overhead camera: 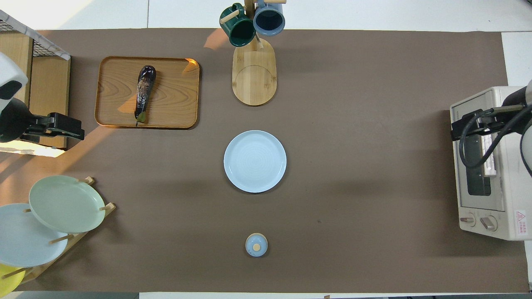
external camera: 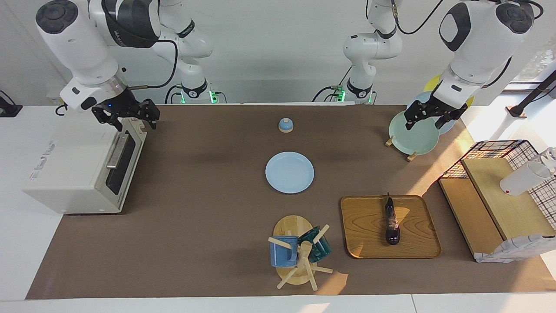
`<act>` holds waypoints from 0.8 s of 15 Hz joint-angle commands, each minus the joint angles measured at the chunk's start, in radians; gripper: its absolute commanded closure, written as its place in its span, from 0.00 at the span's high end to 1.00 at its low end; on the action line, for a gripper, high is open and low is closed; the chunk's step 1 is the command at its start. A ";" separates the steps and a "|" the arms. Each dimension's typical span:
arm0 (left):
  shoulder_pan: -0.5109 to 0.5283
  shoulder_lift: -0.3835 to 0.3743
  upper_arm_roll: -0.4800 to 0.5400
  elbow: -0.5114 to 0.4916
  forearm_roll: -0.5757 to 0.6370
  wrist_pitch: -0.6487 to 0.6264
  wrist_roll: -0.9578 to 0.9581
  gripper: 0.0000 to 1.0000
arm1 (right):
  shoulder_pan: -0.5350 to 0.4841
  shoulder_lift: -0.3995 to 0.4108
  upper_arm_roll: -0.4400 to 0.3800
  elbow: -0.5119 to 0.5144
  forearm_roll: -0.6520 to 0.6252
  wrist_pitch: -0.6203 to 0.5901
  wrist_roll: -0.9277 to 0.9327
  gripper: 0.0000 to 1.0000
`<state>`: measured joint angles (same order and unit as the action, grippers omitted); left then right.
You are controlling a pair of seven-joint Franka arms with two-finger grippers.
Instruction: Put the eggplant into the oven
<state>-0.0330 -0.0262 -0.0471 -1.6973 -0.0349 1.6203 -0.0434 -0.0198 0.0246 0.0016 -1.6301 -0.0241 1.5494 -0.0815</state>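
The eggplant (external camera: 391,221) is dark, glossy and slim. It lies on a wooden tray (external camera: 365,243) toward the left arm's end of the table, and shows in the overhead view too (overhead camera: 144,92). The off-white oven (external camera: 74,174) stands at the right arm's end with its dark glass door shut, also seen from overhead (overhead camera: 498,220). My right gripper (external camera: 135,124) is open and empty, up over the oven's top front edge. My left gripper (external camera: 423,125) is open and empty, up over the table between the tray and the plate rack and apart from the eggplant.
A light blue plate (external camera: 289,172) lies mid-table, with a small blue domed lid (external camera: 286,125) nearer the robots. A mug tree (external camera: 299,256) with a blue and a green mug stands beside the tray. A plate rack (external camera: 412,137) and a wire-and-wood shelf (external camera: 495,204) fill the left arm's end.
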 commanded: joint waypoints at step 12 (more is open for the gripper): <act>0.010 -0.001 -0.011 -0.007 0.012 0.104 -0.013 1.00 | -0.011 -0.026 0.005 -0.045 0.018 0.046 -0.047 0.00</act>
<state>-0.0330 -0.0261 -0.0480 -1.6976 -0.0349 1.6710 -0.0438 -0.0192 0.0245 0.0052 -1.6360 -0.0241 1.5642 -0.0890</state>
